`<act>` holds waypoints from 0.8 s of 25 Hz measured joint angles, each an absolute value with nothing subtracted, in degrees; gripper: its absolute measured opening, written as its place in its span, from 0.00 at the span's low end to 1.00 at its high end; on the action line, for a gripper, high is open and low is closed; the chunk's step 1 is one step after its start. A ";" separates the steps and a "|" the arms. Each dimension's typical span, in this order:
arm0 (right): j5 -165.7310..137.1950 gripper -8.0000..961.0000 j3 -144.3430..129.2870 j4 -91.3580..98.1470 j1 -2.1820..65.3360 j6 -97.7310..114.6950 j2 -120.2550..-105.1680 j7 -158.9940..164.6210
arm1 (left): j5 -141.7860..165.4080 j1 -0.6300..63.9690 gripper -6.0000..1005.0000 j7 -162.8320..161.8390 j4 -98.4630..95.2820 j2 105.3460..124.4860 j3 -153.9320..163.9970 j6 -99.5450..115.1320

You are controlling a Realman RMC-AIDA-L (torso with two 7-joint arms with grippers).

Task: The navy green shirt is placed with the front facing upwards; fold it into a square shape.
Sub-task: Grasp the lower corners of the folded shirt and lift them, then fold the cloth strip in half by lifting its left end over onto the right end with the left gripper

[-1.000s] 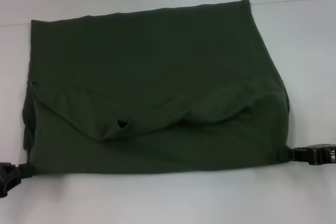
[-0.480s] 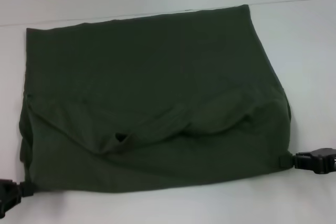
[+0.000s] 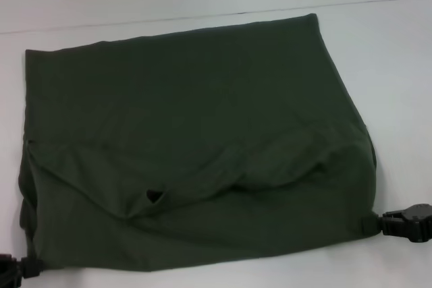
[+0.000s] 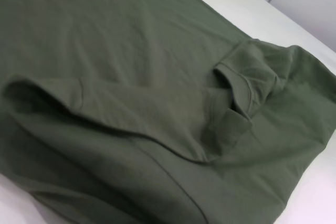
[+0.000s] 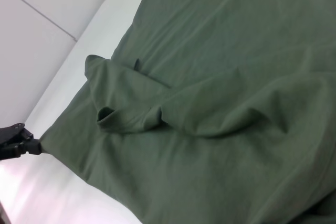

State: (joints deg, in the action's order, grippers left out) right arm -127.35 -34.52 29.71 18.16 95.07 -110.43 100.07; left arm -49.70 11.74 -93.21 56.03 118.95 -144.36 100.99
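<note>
The navy green shirt (image 3: pixel 189 112) lies on the white table (image 3: pixel 398 85), plain green side showing, with a rumpled folded layer and a small pocket-like crease (image 3: pixel 155 195) across its near half. My left gripper (image 3: pixel 28 266) is shut on the shirt's near left corner at the frame's bottom edge. My right gripper (image 3: pixel 368 224) is shut on the near right corner. The left wrist view shows the folded cloth (image 4: pixel 131 77) close up. In the right wrist view the shirt (image 5: pixel 220 103) stretches away to the left gripper (image 5: pixel 32 146) pinching the far corner.
White table surface surrounds the shirt, with a thin seam line (image 3: pixel 135 23) running across the far side. A narrow strip of table (image 3: pixel 202 278) shows in front of the shirt's near hem.
Both grippers have pulled the shirt nearer to me. The near hem and left corner have dropped lower in the head view. The far edge followed.
</note>
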 joint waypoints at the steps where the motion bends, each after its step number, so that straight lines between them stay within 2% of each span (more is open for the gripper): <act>1: -127.40 0.04 -34.46 29.71 18.14 95.15 -110.46 100.01 | -49.43 11.59 0.02 -93.07 56.03 119.03 -144.45 101.10; 9: -126.95 0.04 -33.91 29.75 18.65 96.88 -110.62 99.55 | -49.05 11.73 0.02 -92.44 56.15 119.20 -145.36 101.66; 20: -126.66 0.04 -28.06 31.79 20.94 99.71 -110.86 99.06 | -49.49 15.36 0.02 -89.12 55.12 118.87 -153.81 106.81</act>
